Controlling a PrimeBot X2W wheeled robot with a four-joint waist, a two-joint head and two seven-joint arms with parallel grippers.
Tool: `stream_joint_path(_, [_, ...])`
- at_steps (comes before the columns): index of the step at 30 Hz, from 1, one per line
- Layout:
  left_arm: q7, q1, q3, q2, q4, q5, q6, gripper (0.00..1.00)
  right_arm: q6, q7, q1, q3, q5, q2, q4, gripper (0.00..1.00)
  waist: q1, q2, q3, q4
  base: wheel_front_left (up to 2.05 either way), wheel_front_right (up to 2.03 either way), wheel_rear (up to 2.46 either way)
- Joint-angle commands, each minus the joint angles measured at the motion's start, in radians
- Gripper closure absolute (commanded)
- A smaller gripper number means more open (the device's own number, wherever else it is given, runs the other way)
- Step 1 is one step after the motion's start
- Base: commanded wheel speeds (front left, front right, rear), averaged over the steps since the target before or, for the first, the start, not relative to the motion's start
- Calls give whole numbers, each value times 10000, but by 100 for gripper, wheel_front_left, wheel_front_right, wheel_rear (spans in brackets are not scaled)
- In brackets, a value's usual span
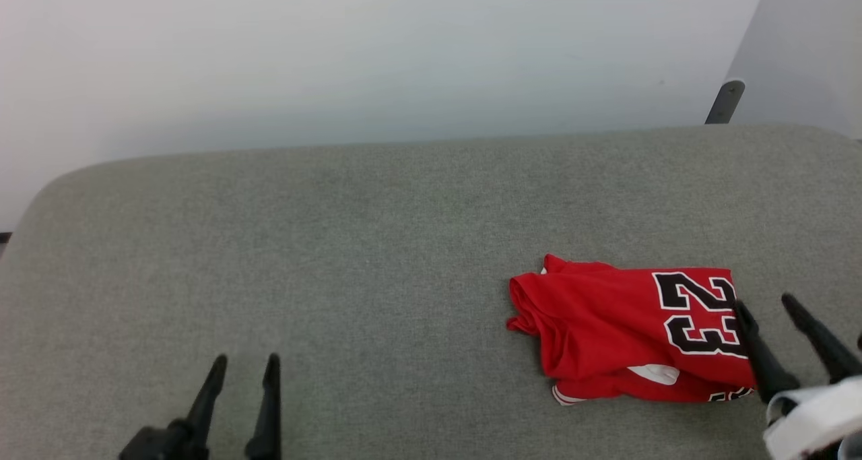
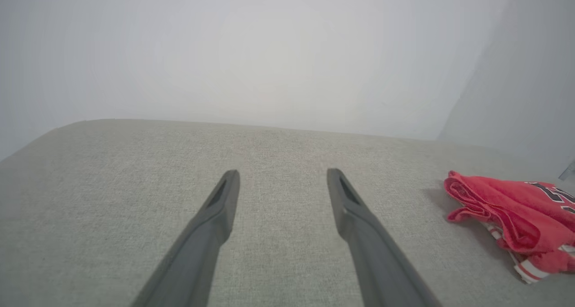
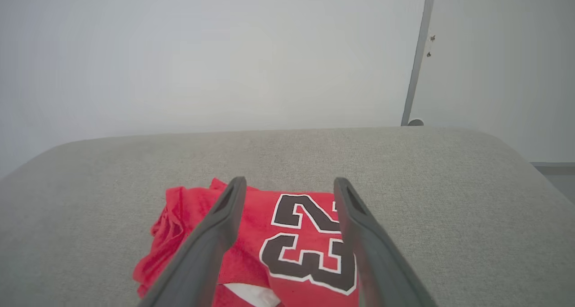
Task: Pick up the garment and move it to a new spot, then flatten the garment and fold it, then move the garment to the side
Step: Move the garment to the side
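On the cushion [image 1: 337, 244], the garment [image 1: 606, 325] lies lengthwise left-to-right, left gripper [image 1: 246, 360] and right gripper [image 1: 764, 303] spread.

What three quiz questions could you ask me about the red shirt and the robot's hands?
1. True or false: the left gripper is clamped shut on the garment.
2. Pick one. Where does the garment lie on the grey padded surface? A) toward the robot's right side B) toward the robot's left side C) hanging off the far edge
3. Fill the gap: the big black number printed on the garment is ___.

Key
1. False. Its fingers stand apart over bare padding, away from the garment.
2. A
3. 23
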Motion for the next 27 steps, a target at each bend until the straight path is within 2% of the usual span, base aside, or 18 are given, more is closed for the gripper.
stream_joint_path(1, [3,-315,-140,-42,32,79,-25,0,-3,653,-507,87,178,-401,180,0,0,0,169,-40,0,0,0])
stream_joint_path(5, [3,-833,-519,-68,99,-21,-25,0,-5,2810,-1461,521,902,-1283,826,0,0,0,530,-85,0,0,0])
stream_joint_path(6, [3,-833,-519,-68,99,-21,-25,0,-5,2810,-1461,521,902,-1283,826,0,0,0,530,-85,0,0,0])
stream_joint_path(10, [3,-1369,-856,-38,189,-67,-25,0,-3,4939,-2496,1020,1624,-1980,1636,0,0,0,970,-56,0,0,0])
stream_joint_path(16, [3,-2101,-1137,75,367,-178,-25,0,-5,8093,-3804,1486,2732,-2015,3066,0,0,0,1683,88,0,0,0])
stream_joint_path(18, [3,-2301,-1240,114,410,-182,-25,0,-5,8494,-4107,1404,2797,-1890,3398,0,0,0,1897,172,0,0,0])
stream_joint_path(25, [3,-2787,-1364,158,480,-265,-25,0,-3,8735,-4456,1577,2599,-1280,4317,0,0,0,2465,326,0,0,0])
stream_joint_path(26, [3,-2805,-1379,182,497,-248,-25,0,-5,8698,-4440,1601,2612,-1214,4379,11,0,0,2494,312,0,0,0])
stream_joint_path(27, [3,-2816,-1385,204,512,-209,-25,0,-5,8596,-4460,1636,2612,-1182,4363,63,0,0,2522,286,0,0,0])
